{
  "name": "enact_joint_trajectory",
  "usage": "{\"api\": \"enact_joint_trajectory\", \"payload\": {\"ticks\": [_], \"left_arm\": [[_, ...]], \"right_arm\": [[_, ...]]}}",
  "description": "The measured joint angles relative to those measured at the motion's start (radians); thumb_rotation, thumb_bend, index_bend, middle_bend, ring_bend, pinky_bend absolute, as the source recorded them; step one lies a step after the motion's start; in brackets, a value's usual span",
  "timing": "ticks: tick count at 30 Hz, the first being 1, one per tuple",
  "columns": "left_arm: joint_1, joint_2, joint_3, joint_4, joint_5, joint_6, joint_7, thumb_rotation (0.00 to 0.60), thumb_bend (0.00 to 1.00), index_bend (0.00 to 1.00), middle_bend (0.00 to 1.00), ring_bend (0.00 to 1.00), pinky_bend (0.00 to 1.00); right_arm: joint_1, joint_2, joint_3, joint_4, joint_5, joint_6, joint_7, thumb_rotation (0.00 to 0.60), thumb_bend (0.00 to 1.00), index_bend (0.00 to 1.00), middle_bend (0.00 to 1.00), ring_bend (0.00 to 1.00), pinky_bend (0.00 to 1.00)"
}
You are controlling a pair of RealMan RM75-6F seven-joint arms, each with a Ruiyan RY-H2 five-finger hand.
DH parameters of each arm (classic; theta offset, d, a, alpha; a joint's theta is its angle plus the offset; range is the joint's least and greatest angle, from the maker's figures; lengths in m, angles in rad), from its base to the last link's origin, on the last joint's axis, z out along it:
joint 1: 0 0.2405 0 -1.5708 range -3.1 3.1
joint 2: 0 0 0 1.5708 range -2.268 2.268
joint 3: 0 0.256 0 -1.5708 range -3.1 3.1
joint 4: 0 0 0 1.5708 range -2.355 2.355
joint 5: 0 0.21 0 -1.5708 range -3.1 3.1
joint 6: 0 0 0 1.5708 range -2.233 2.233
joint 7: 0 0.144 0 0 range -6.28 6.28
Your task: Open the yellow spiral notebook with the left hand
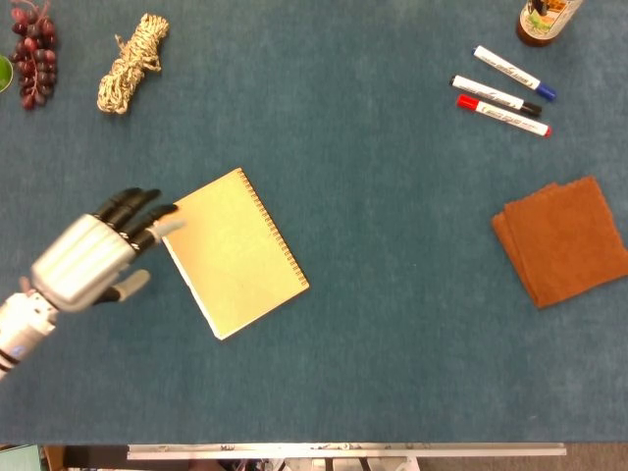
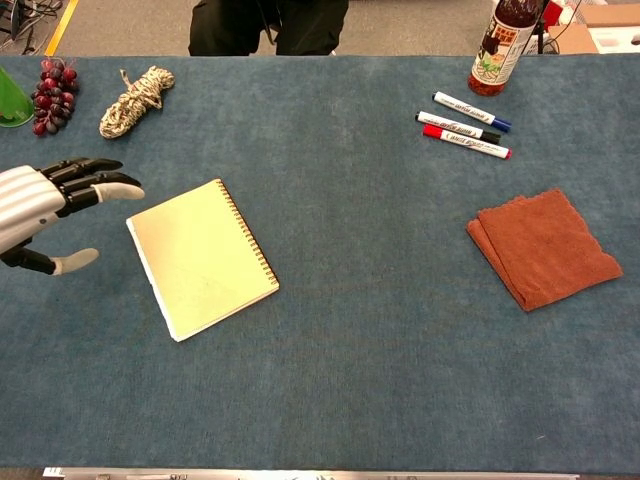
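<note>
The yellow spiral notebook (image 1: 235,253) (image 2: 203,258) lies closed and turned at an angle on the blue table, its wire spine along the right edge. My left hand (image 1: 93,255) (image 2: 45,205) hovers just left of the notebook's upper left corner, fingers extended and spread, thumb held apart below, holding nothing. In the head view its fingertips (image 1: 165,220) reach the notebook's corner; in the chest view a small gap shows between them. The right hand appears in neither view.
A rope bundle (image 1: 130,64) and grapes (image 1: 34,51) lie at the far left, with a green object (image 2: 12,98) at the edge. Three markers (image 1: 502,90) and a bottle (image 2: 507,38) sit at the far right. A folded brown cloth (image 1: 564,238) lies right.
</note>
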Motion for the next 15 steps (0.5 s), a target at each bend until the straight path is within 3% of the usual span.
{"api": "enact_joint_trajectory", "payload": {"ticks": [15], "left_arm": [[-0.069,-0.206,0.052,0.284,0.068,0.066,-0.051,0.6,0.29,0.21,0.14,0.05,0.12]], "right_arm": [[-0.008,-0.018,-0.015,0.006,0.007,-0.002,-0.002,0.6,0.24,0.33,0.28,0.24,0.32]]}}
